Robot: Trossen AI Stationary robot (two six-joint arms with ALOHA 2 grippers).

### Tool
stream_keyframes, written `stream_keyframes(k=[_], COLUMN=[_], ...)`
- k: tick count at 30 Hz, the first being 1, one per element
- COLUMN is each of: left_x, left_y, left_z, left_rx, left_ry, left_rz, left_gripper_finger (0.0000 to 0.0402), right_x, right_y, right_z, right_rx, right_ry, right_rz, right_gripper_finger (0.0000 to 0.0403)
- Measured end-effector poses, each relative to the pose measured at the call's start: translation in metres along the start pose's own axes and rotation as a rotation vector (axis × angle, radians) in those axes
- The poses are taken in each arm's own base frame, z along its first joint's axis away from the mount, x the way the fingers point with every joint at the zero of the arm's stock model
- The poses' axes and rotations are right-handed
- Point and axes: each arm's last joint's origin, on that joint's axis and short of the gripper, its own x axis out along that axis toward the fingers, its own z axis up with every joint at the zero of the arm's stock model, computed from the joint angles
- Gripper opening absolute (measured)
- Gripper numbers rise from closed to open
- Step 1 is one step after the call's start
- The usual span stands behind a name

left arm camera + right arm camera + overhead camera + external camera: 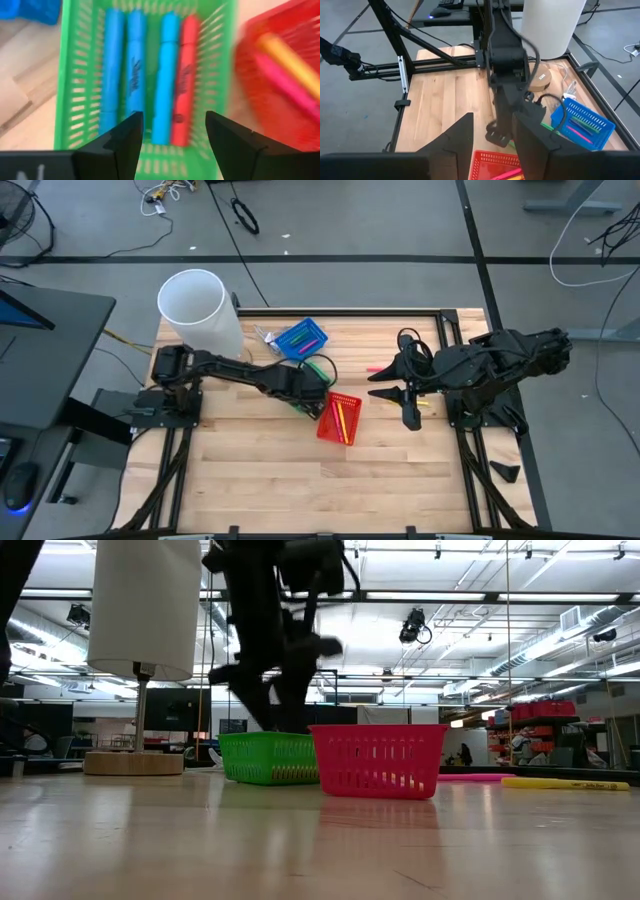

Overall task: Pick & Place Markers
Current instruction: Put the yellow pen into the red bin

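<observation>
My left gripper (172, 135) is open and points down over the green basket (75, 90), touching nothing. In that basket lie three blue markers (132, 75) and one red marker (184, 85), side by side on its floor. Beside it the red basket (340, 418) holds a yellow marker (287, 57) and a pink marker (285, 85). The blue basket (300, 338) holds more markers. A pink marker (475, 777) and a yellow marker (565, 783) lie flat on the table near my right gripper (395, 395), which is open and hovers at the table's right side.
A tall white cylinder (200, 310) on a round wooden base (542, 77) stands at the table's far left corner. Cables (320, 365) lie by the blue basket. Bare wooden table (250, 470) stretches along the near side.
</observation>
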Motion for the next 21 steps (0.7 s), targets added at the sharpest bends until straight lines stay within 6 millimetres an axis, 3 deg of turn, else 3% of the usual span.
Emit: stream_keyframes(k=[3,9,14,21], left_x=[-0.024,-0.092,-0.132,-0.184], left_y=[-0.004,-0.023,-0.023,-0.017], left_z=[0.001,-0.009,-0.023,-0.042], left_rx=[0.039,0.328,0.524,0.657], left_ry=[-0.072,-0.370,-0.474,-0.687], left_rz=[-0.080,-0.260,-0.338,-0.495], left_gripper_finger=[0.0221,0.0212,0.0213,0.0213], right_x=[0.000,0.000,0.001,0.002], right_y=[0.000,-0.001,-0.004,-0.007], right_z=[0.000,-0.001,0.000,0.001], right_rx=[0.000,-0.003,0.000,0.052], right_ry=[0.001,0.013,0.005,-0.024], right_rz=[0.000,-0.008,-0.039,-0.116], right_gripper_finger=[0.0136,0.0136,0.0136,0.0136])
